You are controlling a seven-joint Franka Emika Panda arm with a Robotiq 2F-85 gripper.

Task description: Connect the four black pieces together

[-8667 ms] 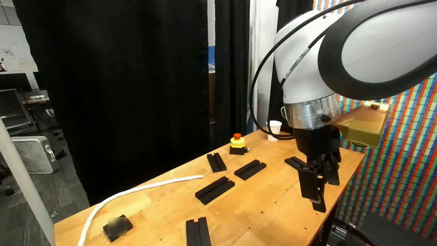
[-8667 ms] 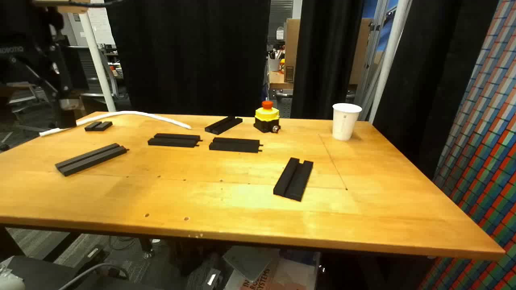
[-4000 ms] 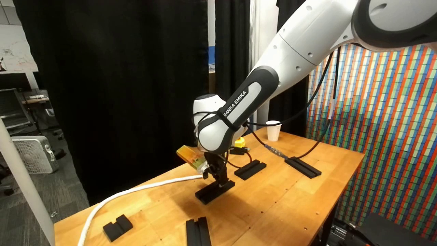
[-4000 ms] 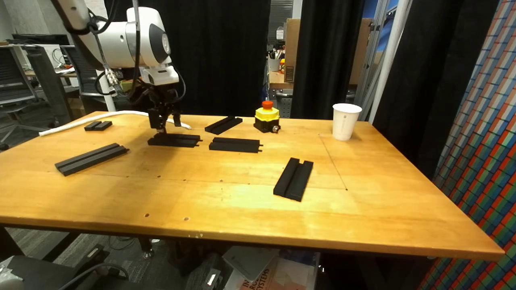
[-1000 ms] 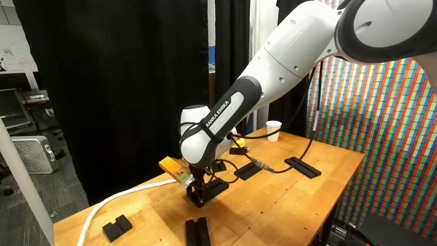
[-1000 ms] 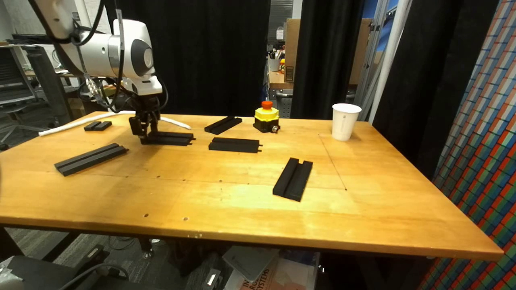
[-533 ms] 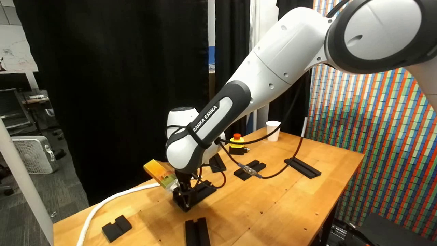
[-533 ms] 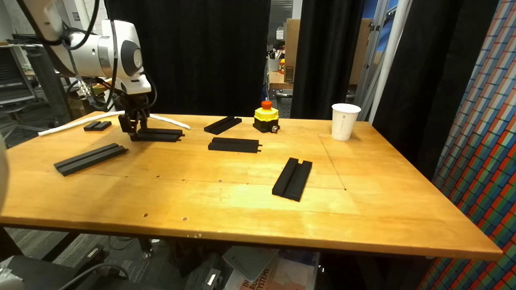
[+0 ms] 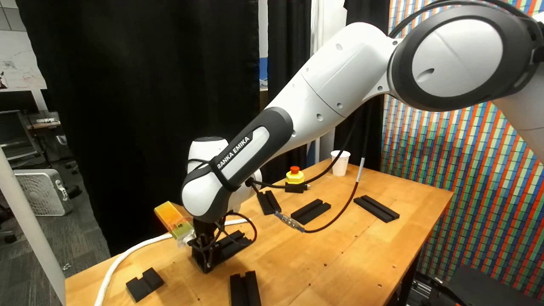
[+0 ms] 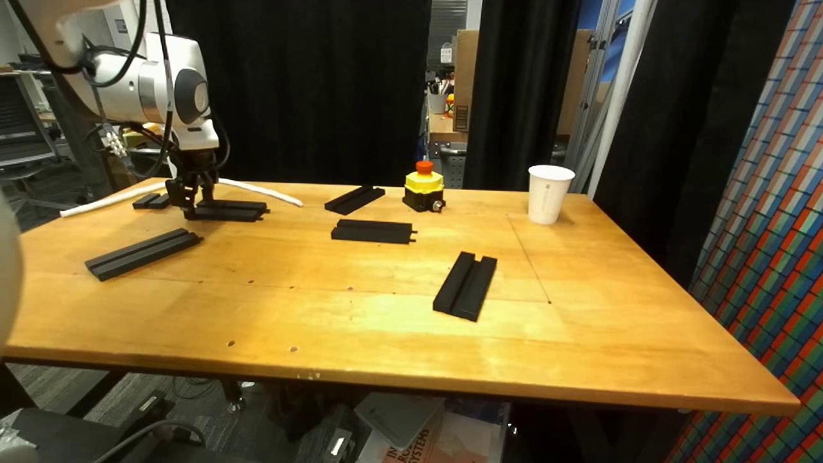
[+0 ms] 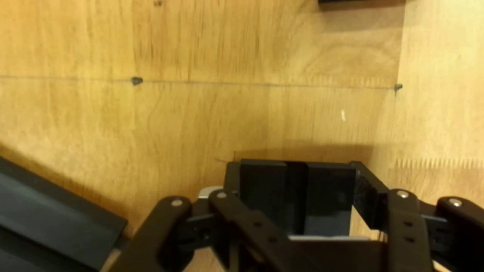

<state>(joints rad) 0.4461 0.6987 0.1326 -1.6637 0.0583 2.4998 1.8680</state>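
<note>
My gripper (image 11: pixel 297 170) is shut across the width of a flat, grooved black piece (image 11: pixel 329 200). In an exterior view this held piece (image 10: pixel 239 210) lies low and level at the far left of the table; whether it touches the wood I cannot tell. Small prongs stick out of its end away from the gripper. Several like black pieces lie apart: one piece (image 10: pixel 143 253) nearer the left edge, another piece (image 10: pixel 373 231) mid-table, a third piece (image 10: pixel 355 200) behind it, and a piece (image 10: pixel 466 287) at the right front. The near piece's end (image 11: pixel 56 215) shows in the wrist view.
A small black block (image 9: pixel 144 284) lies near the table's end, close to the gripper. Behind runs a white cord (image 9: pixel 131 250). The red button on its yellow base (image 10: pixel 424 186) and a white cup (image 10: pixel 550 194) stand along the back. Arm cables (image 9: pixel 335 221) hang over the table.
Earlier the gripper came over from the near side and closed on the piece. Over the last second the piece has moved with it toward the small block. The other pieces have stayed put.
</note>
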